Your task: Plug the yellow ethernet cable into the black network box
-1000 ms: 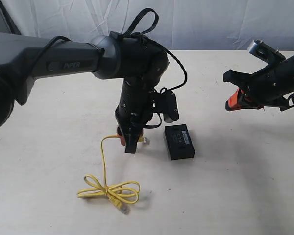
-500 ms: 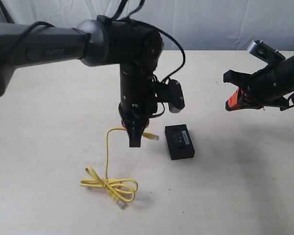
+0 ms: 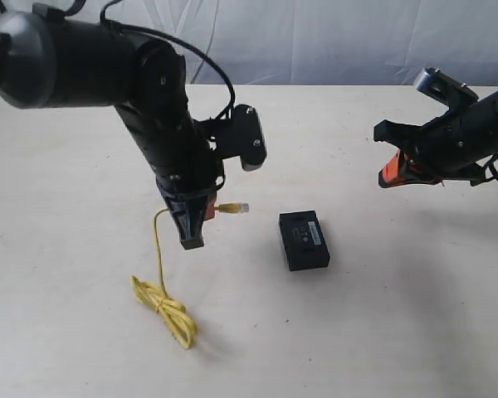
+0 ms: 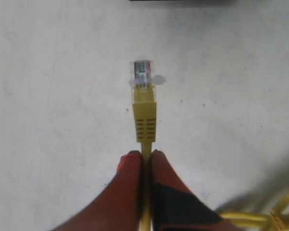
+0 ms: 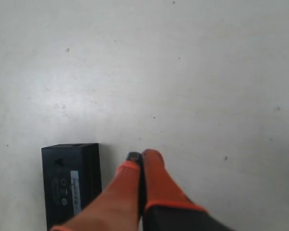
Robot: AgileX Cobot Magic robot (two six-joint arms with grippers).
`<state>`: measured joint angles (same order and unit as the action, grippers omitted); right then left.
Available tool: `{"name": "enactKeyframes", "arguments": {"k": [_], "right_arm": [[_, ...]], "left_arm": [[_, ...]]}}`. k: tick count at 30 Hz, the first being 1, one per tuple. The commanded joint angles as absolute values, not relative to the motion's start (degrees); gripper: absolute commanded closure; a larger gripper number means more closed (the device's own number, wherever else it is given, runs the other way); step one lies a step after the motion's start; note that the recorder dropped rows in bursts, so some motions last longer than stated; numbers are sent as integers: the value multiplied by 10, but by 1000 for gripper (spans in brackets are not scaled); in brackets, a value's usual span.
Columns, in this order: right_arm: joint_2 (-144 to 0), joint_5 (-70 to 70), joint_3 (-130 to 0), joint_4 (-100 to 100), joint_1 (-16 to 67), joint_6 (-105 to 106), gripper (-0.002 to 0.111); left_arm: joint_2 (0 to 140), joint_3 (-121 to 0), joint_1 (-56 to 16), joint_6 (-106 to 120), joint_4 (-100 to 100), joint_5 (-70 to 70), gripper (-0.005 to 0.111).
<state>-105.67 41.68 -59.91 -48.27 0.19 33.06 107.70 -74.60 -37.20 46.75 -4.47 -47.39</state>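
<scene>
Cable (image 3: 159, 282) is trailing down at the left of the exterior view, its yellow bundle hanging above the pale tabletop (image 3: 398, 315) near the front edge, with one strand rising from it to the left claw (image 3: 192, 232). That claw is hanging above the tabletop, its orange-tipped fingers (image 4: 130, 166) pressed together on the cord just behind the plug (image 3: 241, 207). The clear plug is sticking out sideways past the fingers, pointing toward the box (image 3: 304, 240) and staying well short of it. In the left wrist view the plug (image 4: 143, 74) is standing straight out beyond the yellow boot, with loops of cable (image 4: 260, 219) showing in one corner.

Next along, the black box is lying flat on the tabletop near the middle, its pale label strip facing up, touching nothing.

Farther right, the right claw (image 3: 394, 170) is hovering high above the tabletop, well apart from the box. In the right wrist view its fingers (image 5: 154, 166) are meeting at the tips and pinching nothing, while the box (image 5: 70, 185) is sitting below and beside them.
</scene>
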Motion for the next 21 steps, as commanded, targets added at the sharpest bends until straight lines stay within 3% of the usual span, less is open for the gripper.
{"name": "enactKeyframes", "arguments": {"k": [1,21], "right_arm": [[-1054,413,-598,-479,32,352,109],[-1055,336,-597,-299,122,235,109]], "left_arm": [[1080,-701,-372,468,-66,-424,107],[1149,-697,-355,555,-212,-363,107]]}}
